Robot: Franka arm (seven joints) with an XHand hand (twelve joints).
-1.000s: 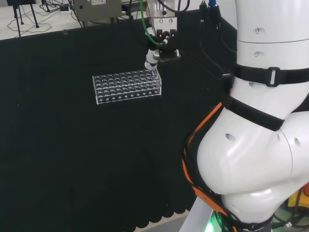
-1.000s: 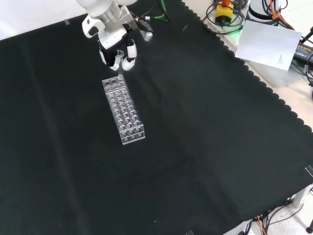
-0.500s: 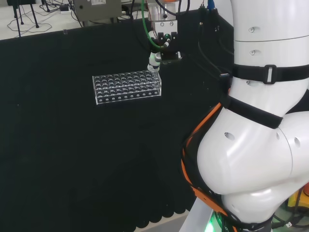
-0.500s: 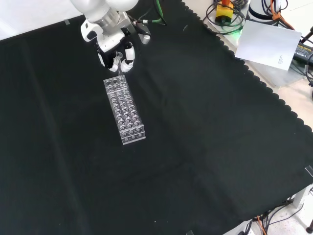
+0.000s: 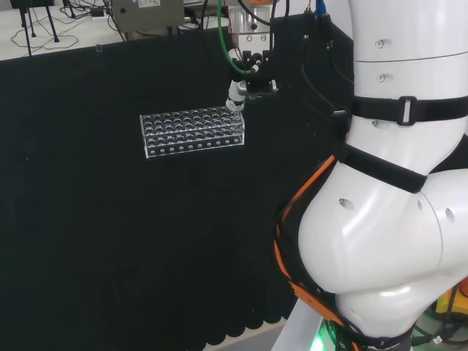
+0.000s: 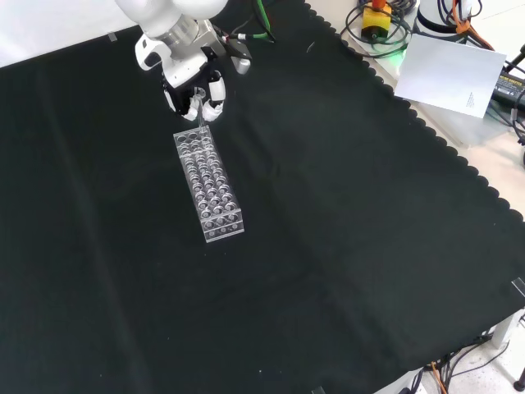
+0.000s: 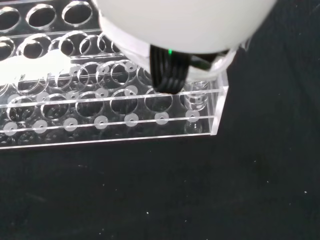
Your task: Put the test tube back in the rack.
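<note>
A clear plastic rack (image 5: pixel 191 131) with several rows of holes lies on the black cloth. The black and white hand (image 5: pixel 235 95) hangs over the rack's right end in the head view, which is the far end of the rack (image 6: pixel 209 185) in the front view. There the fingers of the hand (image 6: pixel 193 86) curl round a thin clear test tube (image 6: pixel 200 117) that points down at the rack's end row. In the wrist view the rack (image 7: pixel 115 107) is close below a blurred white part of the hand (image 7: pixel 185 25). How deep the tube sits in a hole I cannot tell.
The arm's big white links (image 5: pixel 395 190) stand at the right of the head view. Cables and a sheet of paper (image 6: pixel 451 74) lie beyond the cloth's scalloped edge at the front view's upper right. Black cloth spreads wide around the rack.
The hand has shifted slightly to the right in the head view and stays over the rack's end. The rack has not moved.
</note>
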